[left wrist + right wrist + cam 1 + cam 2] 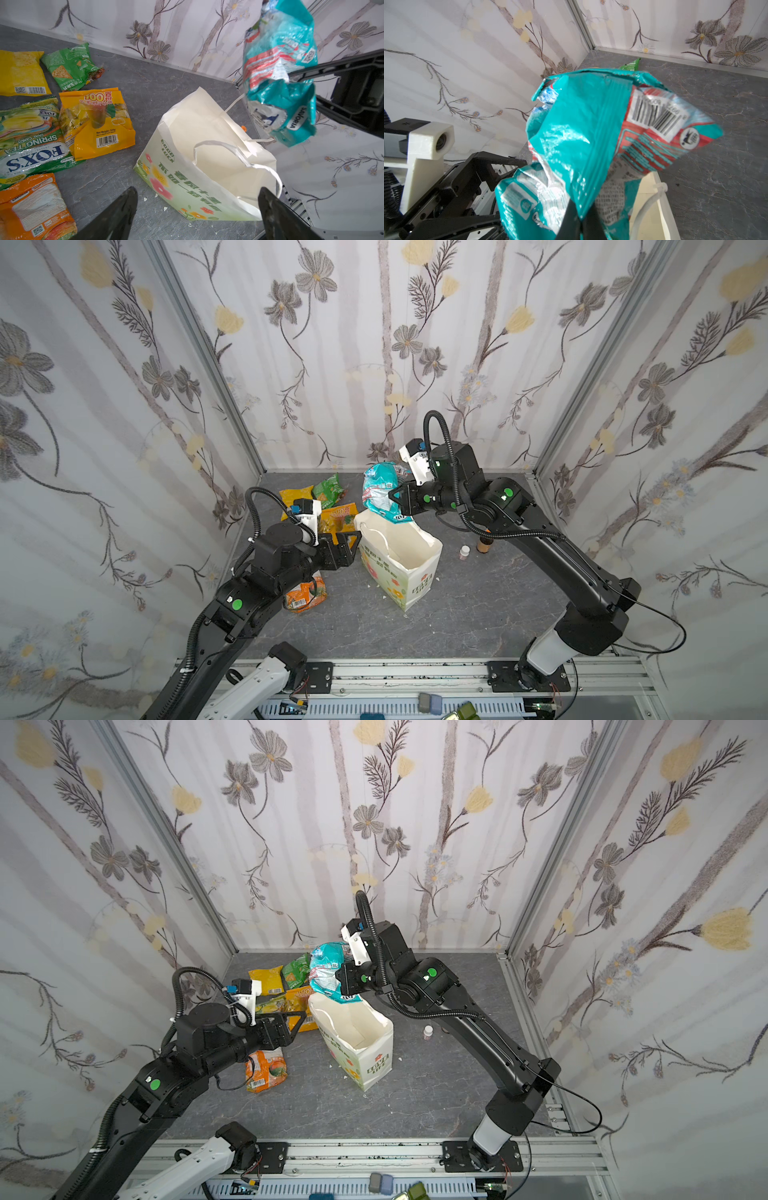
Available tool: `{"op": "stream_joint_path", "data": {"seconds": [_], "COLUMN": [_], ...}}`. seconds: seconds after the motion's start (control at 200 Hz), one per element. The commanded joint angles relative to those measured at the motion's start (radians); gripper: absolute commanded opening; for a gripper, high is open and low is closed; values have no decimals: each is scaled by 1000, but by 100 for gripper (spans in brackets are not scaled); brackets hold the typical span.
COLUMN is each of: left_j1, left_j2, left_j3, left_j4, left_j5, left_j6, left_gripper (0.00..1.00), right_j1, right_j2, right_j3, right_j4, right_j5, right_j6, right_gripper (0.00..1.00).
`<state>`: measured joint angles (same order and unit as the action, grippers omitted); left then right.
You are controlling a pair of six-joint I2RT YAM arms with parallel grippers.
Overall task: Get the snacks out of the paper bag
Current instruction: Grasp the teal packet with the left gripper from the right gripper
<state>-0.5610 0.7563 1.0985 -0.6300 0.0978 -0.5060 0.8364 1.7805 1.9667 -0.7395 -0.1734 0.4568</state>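
The white paper bag (395,572) (365,1060) stands open mid-table, leaning; its inside looks empty in the left wrist view (207,128). My right gripper (392,499) (340,975) (580,216) is shut on a crumpled teal snack packet (380,493) (278,68) (581,135), hanging just above the bag's far rim. My left gripper (349,545) (197,190) stands open, empty, beside the bag's left wall. Left of the bag lie yellow (20,72), green (70,66), orange (97,122), FOXS (35,153) and orange-white (35,207) packets.
Two small bottles (464,551) (483,545) stand right of the bag under the right arm. Flowered walls close the table at the back and both sides. A metal rail (415,672) runs along the front edge.
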Motion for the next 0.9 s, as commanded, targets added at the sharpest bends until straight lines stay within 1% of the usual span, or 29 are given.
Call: {"op": "stream_joint_path", "data": {"seconds": [0.0,0.13,0.27,0.445,0.565,0.69,0.804,0.894], "left_j1": [2,2,1,2,1,3,2,1], "left_j2": [-2,0,3,16,43,70,110,133], "left_j3": [48,105,153,186,218,244,272,261], "left_j4": [-8,6,36,165,247,293,240,258], "left_j5": [0,35,69,176,236,234,184,205], "left_j6": [-28,-77,-133,-218,-258,-239,-184,-183], "left_gripper": [92,91,91,90,90,90,91,91], "right_j1": [0,-1,0,3,23,60,98,119], "right_j2": [-27,-59,-105,-168,-176,-177,-176,-176], "right_j3": [10,8,-11,-100,-137,-163,-186,-199], "right_j4": [129,180,221,270,278,290,311,333], "right_j5": [-46,-67,-26,46,29,-2,-9,-27], "right_j6": [31,42,31,-33,-59,-86,-106,-106], "right_gripper": [0,0,0,0,0,0,0,0]}}
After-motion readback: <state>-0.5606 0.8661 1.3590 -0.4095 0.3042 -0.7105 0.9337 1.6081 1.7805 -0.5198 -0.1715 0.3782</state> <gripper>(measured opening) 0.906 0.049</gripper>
